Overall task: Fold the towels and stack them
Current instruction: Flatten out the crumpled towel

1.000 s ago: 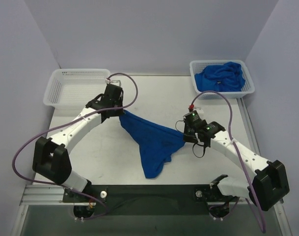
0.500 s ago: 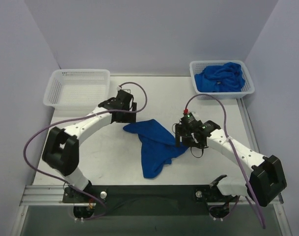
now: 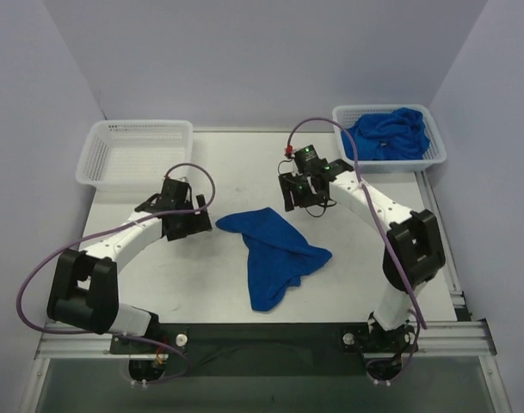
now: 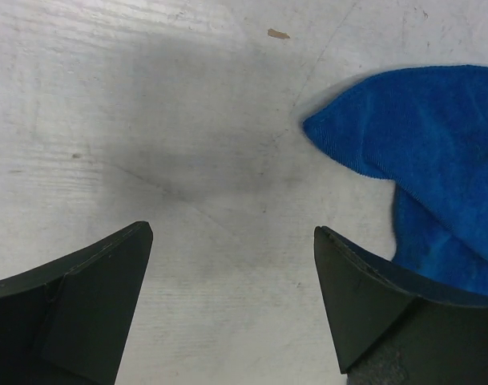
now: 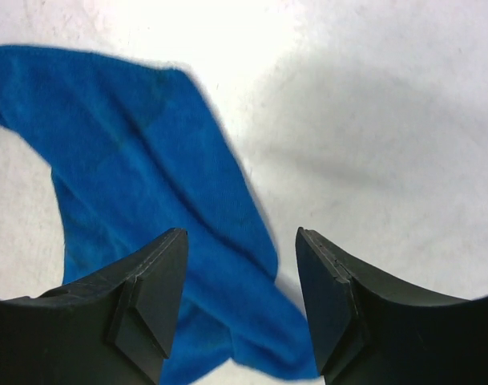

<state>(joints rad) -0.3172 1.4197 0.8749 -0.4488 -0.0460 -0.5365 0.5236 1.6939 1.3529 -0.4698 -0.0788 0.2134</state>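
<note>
Pale walls stand round a white table (image 3: pixel 201 284). One blue towel (image 3: pixel 274 249) lies near the middle of it, between the two arms, where both can reach. It is not flat. It lies bunched, wide at the top with a long tail toward the near edge, so I think it must be spread out before any fold. The left gripper (image 3: pixel 187 225) is just beside the towel's left corner, jaws wide apart, with nothing between them. The right gripper (image 3: pixel 300 196) hangs near the towel's far edge, jaws apart too, holding nothing. My guess is that both are placed to find a good corner to pinch. More blue towels (image 3: pixel 386 133) wait in a heap in the white basket (image 3: pixel 340 138) at the far right. The other white basket (image 3: pixel 107 176) sits at the far left. I cannot count the heap, because it is all tangled. Parts of the towel on the table are tucked under itself, so I cannot tell where all its corners are. Each wrist view cuts the towel off at the edge, and the right one is a bit blurry.
</note>
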